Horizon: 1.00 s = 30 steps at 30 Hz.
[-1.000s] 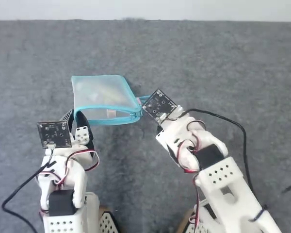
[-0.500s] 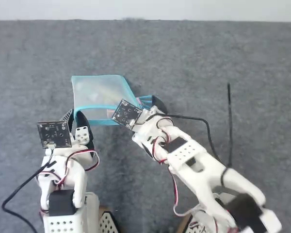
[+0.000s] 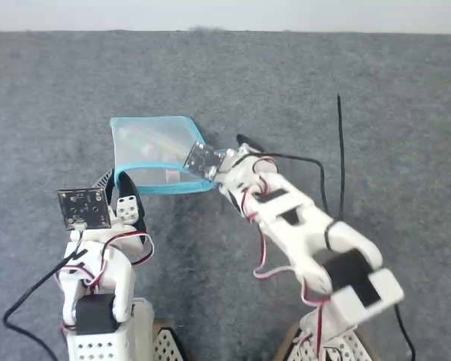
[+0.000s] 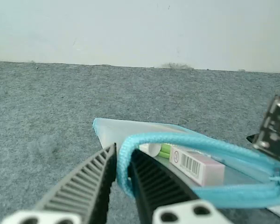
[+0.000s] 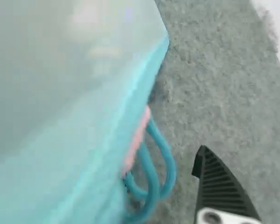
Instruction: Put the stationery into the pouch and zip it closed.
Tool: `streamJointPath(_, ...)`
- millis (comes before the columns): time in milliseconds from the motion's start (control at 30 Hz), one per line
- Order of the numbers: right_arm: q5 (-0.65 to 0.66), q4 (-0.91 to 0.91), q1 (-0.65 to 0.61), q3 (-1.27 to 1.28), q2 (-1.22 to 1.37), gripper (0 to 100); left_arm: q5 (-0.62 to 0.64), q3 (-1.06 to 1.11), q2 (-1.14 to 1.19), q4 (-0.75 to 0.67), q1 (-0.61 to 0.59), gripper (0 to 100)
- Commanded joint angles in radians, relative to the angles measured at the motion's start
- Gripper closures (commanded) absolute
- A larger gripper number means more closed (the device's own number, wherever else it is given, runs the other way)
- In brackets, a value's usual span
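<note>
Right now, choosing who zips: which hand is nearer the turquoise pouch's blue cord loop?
Right. Right hand sits beside the blue cord loop; left hand pinches the opposite end of the translucent turquoise pouch.

Clear pouch [image 3: 150, 143] w/ teal edging [image 3: 165, 188], poss. pink tab [image 5: 137, 137].

Looks like a small robotics lab or test bench: grey felt-like mat [image 3: 376, 83] as tabletop, bare white wall [image 4: 130, 28] behind, white printed arms [image 3: 98, 301] with exposed wiring [image 3: 340, 150] and uncovered camera boards [image 3: 83, 207].
</note>
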Motion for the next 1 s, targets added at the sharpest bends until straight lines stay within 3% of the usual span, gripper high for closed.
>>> streamJointPath(0,-0.018,0.091,0.027,-0.157,0.051,78.2,-0.015,-0.013,-0.020,-0.038,-0.002,99)
streamJointPath(233,-0.026,0.119,0.116,-0.192,0.111,99.8,-0.015,-0.013,-0.020,-0.037,-0.002,99)
streamJointPath(367,-0.026,0.119,0.166,-0.097,0.015,99.5,-0.015,-0.013,-0.020,-0.037,-0.003,99)
streamJointPath(533,-0.026,0.136,0.165,0.173,-0.295,99.1,-0.015,-0.013,-0.020,-0.037,-0.002,99)
streamJointPath(667,-0.031,0.302,0.171,0.364,-0.605,99.1,-0.015,-0.013,-0.020,-0.040,-0.003,99)
streamJointPath(900,-0.201,0.693,0.120,0.505,-1.168,98.6,-0.015,-0.013,-0.020,-0.041,-0.003,99)
streamJointPath(967,-0.224,0.829,0.085,0.506,-1.300,94.3,-0.015,-0.013,-0.020,-0.041,-0.005,99)
